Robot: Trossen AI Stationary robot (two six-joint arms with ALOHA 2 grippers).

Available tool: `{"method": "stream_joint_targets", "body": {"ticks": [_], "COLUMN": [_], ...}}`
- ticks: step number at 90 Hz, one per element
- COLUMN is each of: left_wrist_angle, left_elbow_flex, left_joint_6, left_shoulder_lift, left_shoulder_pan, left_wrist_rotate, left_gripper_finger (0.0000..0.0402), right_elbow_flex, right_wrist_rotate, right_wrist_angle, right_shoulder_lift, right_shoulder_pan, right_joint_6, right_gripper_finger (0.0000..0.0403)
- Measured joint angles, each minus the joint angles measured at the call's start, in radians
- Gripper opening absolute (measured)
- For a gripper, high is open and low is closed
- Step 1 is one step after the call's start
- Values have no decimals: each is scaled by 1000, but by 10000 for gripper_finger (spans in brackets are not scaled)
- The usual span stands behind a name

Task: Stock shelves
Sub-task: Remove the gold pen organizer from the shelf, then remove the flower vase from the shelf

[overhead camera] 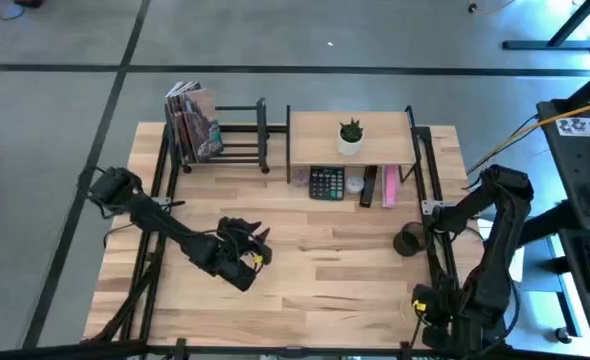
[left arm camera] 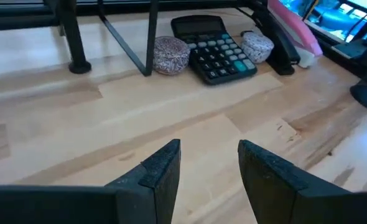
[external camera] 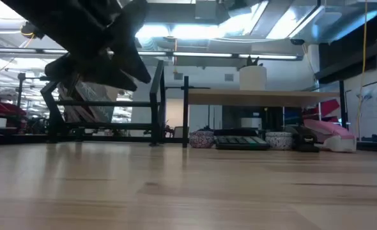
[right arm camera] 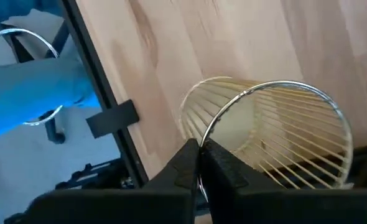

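High view shows the left gripper hovering over bare tabletop left of centre; in the left wrist view its two dark fingers stand spread apart with nothing between them. Toward the table's right edge, the right gripper has its jaws pinched on the metal rim of a wire pen cup, which is tilted off upright. Farther back stands the light-wood shelf on thin black uprights, with a small potted plant in a white pot on its top board. Beneath that board, on the tabletop, lie a black calculator, two small speckled round things either side of it, a dark stapler-like item and a pink one. At the back left, beside the shelf, sits the black metal-bar book rack, with a few books leaning at its left end.
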Motion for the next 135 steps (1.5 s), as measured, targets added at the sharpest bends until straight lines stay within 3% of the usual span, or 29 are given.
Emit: {"method": "stream_joint_targets", "body": {"ticks": [24,37,46,59,80,94,116,135], "left_wrist_angle": [28,42,66,76,73,68,68,70], "left_elbow_flex": [0,0,0,0,0,0,0,0], "left_joint_6": [64,102,134,166,185,186,192,191], "left_shoulder_lift": [0,0,0,0,0,0,0,0], "left_shoulder_pan": [32,46,53,52,44,41,40,39], "left_wrist_rotate": [-4,-20,-29,-28,-28,-29,-29,-30], "left_gripper_finger": [143,143,143,143,143,143,143,143], "right_elbow_flex": [15,62,117,197,172,43,-162,-324], "right_wrist_rotate": [-24,-76,-57,124,597,727,674,665], "right_wrist_angle": [-60,-124,-182,-280,-297,-125,213,395], "right_shoulder_lift": [-9,-14,-15,-20,-92,-207,-448,-556], "right_shoulder_pan": [-10,-62,-118,-213,-423,-616,-942,-1143], "right_joint_6": [4,-30,-105,-288,-601,-820,-1158,-1259], "right_gripper_finger": [141,210,241,256,255,262,329,384]}}
